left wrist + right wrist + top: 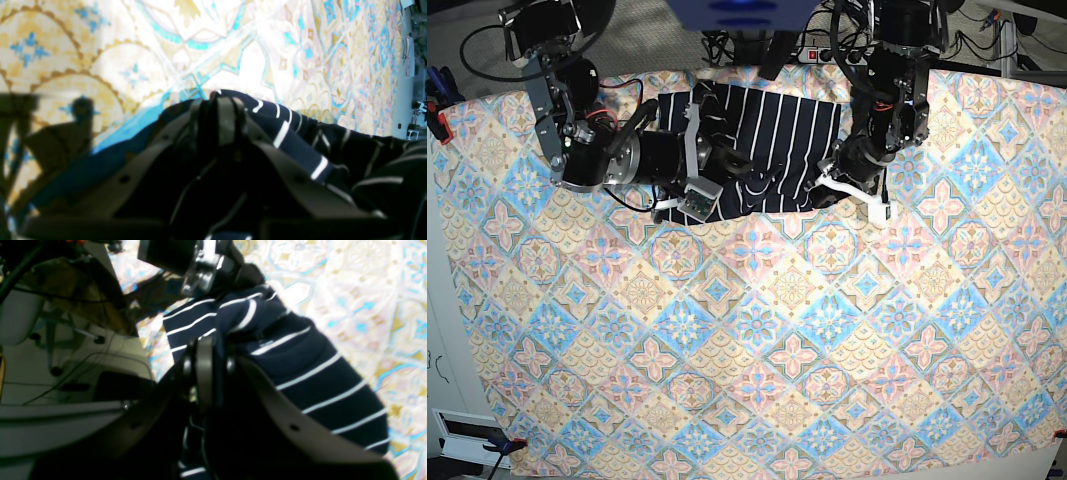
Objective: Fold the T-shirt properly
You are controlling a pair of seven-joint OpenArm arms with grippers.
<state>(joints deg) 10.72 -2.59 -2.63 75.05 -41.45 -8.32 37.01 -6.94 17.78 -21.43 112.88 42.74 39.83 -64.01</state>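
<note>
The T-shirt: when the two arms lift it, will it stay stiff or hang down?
The T-shirt will probably sag: it already bunches into soft folds where the left end effector pinches it. It looks thin, so likely light. It may slide across the tablecloth.

Left gripper [223, 100] pinched on bunched T-shirt [300, 140] edge, above the patterned tablecloth [133, 50]; cloth trails right.

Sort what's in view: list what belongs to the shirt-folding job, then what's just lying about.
Belongs to the job:
- T-shirt, navy with white pinstripes
- left gripper, shut on its edge
- right gripper, shut on the cloth

Just there:
- patterned tablecloth underneath
- cables behind the table
- red clamp at the table edge
</note>
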